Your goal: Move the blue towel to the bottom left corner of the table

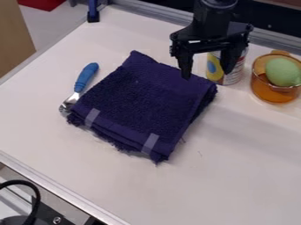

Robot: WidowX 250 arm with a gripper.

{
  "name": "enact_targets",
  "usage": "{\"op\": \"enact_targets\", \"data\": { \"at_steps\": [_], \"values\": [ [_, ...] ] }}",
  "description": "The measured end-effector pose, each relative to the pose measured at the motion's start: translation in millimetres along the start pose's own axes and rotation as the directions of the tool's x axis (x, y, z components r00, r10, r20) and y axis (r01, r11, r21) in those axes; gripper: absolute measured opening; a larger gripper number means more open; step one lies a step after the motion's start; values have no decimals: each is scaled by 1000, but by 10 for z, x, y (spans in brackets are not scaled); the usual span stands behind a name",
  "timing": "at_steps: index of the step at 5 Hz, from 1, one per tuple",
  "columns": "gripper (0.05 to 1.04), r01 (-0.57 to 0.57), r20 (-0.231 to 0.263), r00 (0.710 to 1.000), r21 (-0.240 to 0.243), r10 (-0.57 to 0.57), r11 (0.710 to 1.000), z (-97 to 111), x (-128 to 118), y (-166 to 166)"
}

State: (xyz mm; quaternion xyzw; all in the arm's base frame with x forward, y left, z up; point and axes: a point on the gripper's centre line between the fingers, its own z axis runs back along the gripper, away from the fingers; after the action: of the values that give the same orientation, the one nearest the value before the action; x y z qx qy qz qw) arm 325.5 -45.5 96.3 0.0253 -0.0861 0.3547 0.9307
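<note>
The dark blue towel (141, 103) lies folded in a rough square on the white table (235, 176), a little above the middle of the view. Two pale strips cross its lower left edge. Over the towel's upper right part hangs the black gripper (206, 74), its two fingers spread wide apart and pointing down. The left fingertip is over the towel near its upper right edge, and the right one is in front of a can. Nothing is held between them. Whether a fingertip touches the towel I cannot tell.
A spoon-like utensil with a blue handle (86, 77) lies at the towel's left, its metal end against the towel's corner. Behind the gripper stands a can (233, 72). Right of it, an amber glass bowl (273, 93) holds a green egg-shaped object (283, 71).
</note>
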Motion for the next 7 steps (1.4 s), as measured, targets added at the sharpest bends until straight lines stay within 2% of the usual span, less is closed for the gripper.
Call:
{"op": "enact_targets", "data": {
  "at_steps": [1, 2, 3, 4, 5, 6, 7],
  "values": [
    [997, 8, -21, 1000, 25, -7, 1000, -96, -45, 42],
    [997, 82, -3, 997, 17, -82, 996, -223, 0, 239],
    [965, 289, -24, 957, 57, -289, 956, -233, 47, 423],
    [701, 387, 26, 920, 78, -390, 919, -282, 100, 563],
    [383, 464, 58, 881, 77, -469, 882, -336, 180, 633],
    [175, 514, 89, 851, 59, -518, 856, -447, 242, 694],
    [58, 560, -7, 828, 44, -561, 827, -653, 235, 744]
  ]
}}
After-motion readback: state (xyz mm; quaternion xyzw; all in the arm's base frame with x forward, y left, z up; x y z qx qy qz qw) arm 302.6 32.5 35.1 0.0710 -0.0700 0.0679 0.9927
